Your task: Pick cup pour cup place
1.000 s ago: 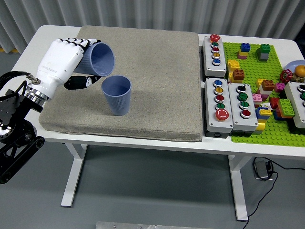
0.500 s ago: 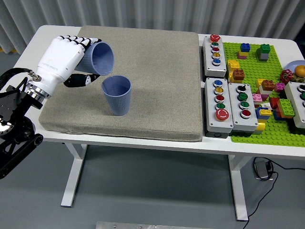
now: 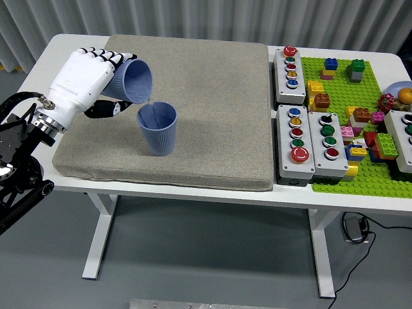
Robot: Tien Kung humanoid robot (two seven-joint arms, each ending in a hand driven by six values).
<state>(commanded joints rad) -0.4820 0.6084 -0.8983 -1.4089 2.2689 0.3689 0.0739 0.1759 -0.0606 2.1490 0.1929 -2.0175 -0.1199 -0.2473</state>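
Observation:
My left hand (image 3: pixel 106 80), white with black finger joints, is shut on a blue ribbed cup (image 3: pixel 132 80) tipped on its side, mouth facing right and down. A thin stream runs from its rim into a second blue cup (image 3: pixel 157 129) that stands upright on the grey mat (image 3: pixel 212 96) just below and to the right. The tilted cup's lip hangs right above the standing cup's left rim. My right arm does not appear in the picture.
Three grey button boxes (image 3: pixel 289 66) (image 3: pixel 295 141) (image 3: pixel 327 137) stand right of the mat. Beyond them a green baseplate (image 3: pixel 360 170) carries several toy bricks, with another box (image 3: pixel 402 138) at the right edge. The white table (image 3: pixel 64 45) edges the mat.
The held cup has tipped slightly further and shifted a little left, and liquid now runs from it into the standing cup.

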